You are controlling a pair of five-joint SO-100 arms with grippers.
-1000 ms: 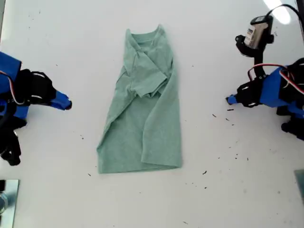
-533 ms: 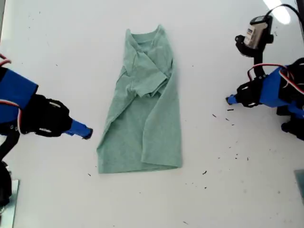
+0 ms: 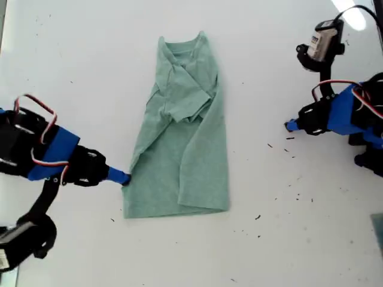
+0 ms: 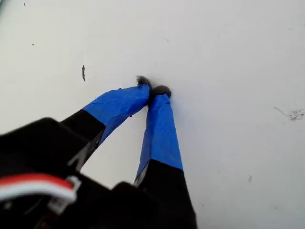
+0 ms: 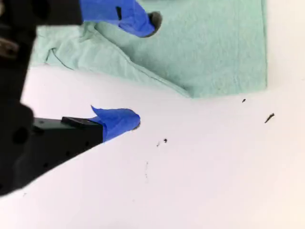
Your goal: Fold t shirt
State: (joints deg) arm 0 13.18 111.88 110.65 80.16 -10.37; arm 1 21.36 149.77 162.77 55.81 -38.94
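Straddling the long side edge of the t shirt (image 3: 185,155) near its hem, my second gripper (image 3: 122,177) sat low at the exterior view's left. Its jaws were spread. In the second wrist view, one blue-taped tip hung over the green cloth (image 5: 205,47) and the other over bare white table (image 5: 214,181), w/ the cloth edge running btw them (image 5: 138,71).

The tee lay mid-table (image 3: 72,60), long axis running top to bottom of the exterior view, collar at the top, hem at the bottom. Both sides looked already folded in, w/ a sleeve lying across the chest, so it read as a narrow strip.

My first gripper (image 3: 291,125) stood at the exterior view's right, well apart from the shirt. Its jaws were pressed together on nothing, tips over bare table (image 4: 152,88).

Judged from this, the lengthwise folds were done and the crosswise fold, hem up toward collar, was left. The move turned on one relation: the hem corner lay just beside the second gripper's jaws, on the side toward the exterior view's bottom. The opposite hem corner had no gripper near it. The second arm was far nearer; the first would have to cross open table to reach its side.
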